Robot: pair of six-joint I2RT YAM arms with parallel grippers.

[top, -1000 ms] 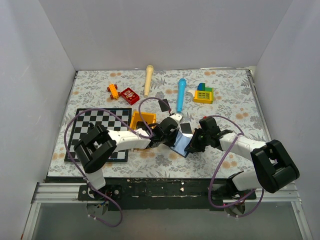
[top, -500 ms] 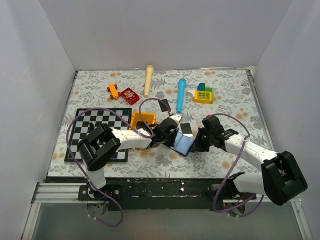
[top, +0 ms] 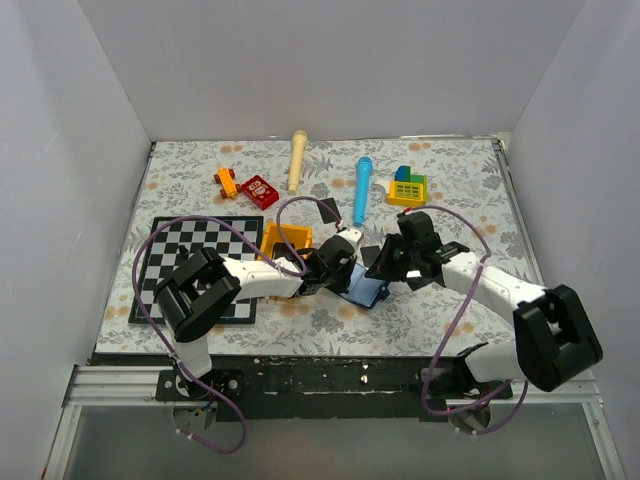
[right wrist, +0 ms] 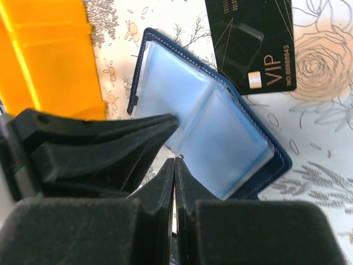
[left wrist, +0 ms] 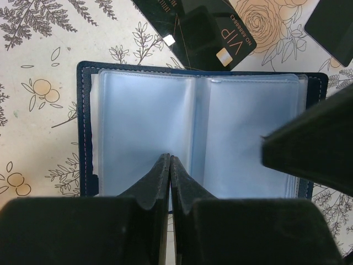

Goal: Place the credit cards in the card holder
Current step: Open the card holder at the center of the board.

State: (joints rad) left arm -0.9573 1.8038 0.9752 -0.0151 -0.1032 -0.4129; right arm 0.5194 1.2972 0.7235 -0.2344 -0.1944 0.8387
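The left claw (left wrist: 170, 160) is shut. Its two tips are pressed together with nothing showing between them, and they sit on the clear pockets of the holder (left wrist: 138, 116) near its middle fold. I cannot tell whether they press down or only rest there.

The right claw (right wrist: 174, 161) is shut too, its tips almost touching and empty as far as the right wrist view shows. It hovers above the holder's right part, just beside the left claw. In the left wrist view it is the dark shape over the holder's right page.

The holder lies open on the table (top: 470, 200), light blue pockets up, with a navy rim around them. The VIP card (left wrist: 207, 27) lies face up on the table against the holder's far edge, outside the pockets. The second card (left wrist: 335, 25) lies near the VIP card but apart from it, also on the table.

Further out, an orange tray (right wrist: 49, 55) sits just beside the holder, behind the left claw. A chessboard (top: 190, 262) lies further left. Toward the back wall lie a wooden stick (top: 298, 158), a blue stick (top: 362, 190), small orange and red toys (top: 260, 190) and a yellow block toy (top: 408, 188).
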